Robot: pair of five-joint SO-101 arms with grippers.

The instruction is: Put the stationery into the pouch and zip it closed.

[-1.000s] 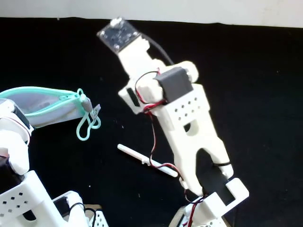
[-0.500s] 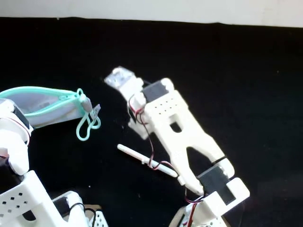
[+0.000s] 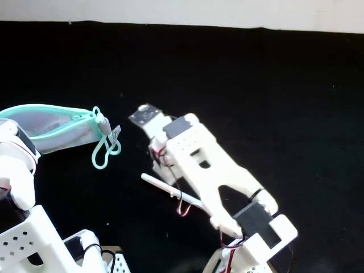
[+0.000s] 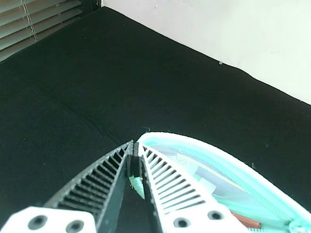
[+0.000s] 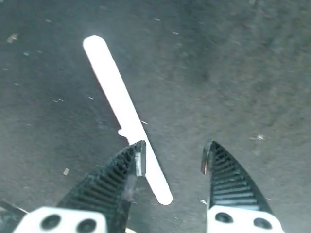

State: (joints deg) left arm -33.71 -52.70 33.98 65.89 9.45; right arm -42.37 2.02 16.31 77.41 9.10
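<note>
A mint-green pouch (image 3: 57,126) lies at the table's left with its zipper open; its cord pull (image 3: 105,149) trails toward the middle. My left gripper (image 4: 133,162) is shut on the rim of the pouch (image 4: 209,167), and a reddish-brown item (image 4: 245,221) and white paper show inside. A white pen (image 3: 170,190) lies on the black table near the front middle. My right arm (image 3: 196,156) leans low over it. My right gripper (image 5: 173,158) hangs open just above the pen (image 5: 121,104), one fingertip (image 5: 137,158) over the barrel, the pen's near end between the jaws.
The black tabletop (image 3: 273,102) stretches bare to the back and right, ending at a white wall (image 3: 227,11). The left arm's base (image 3: 34,239) stands at the front left corner. Window blinds (image 4: 34,14) show beyond the table.
My right arm has swung down and back from a raised reach at the table's rear to a low pose over the pen. The left arm and pouch have not moved.
</note>
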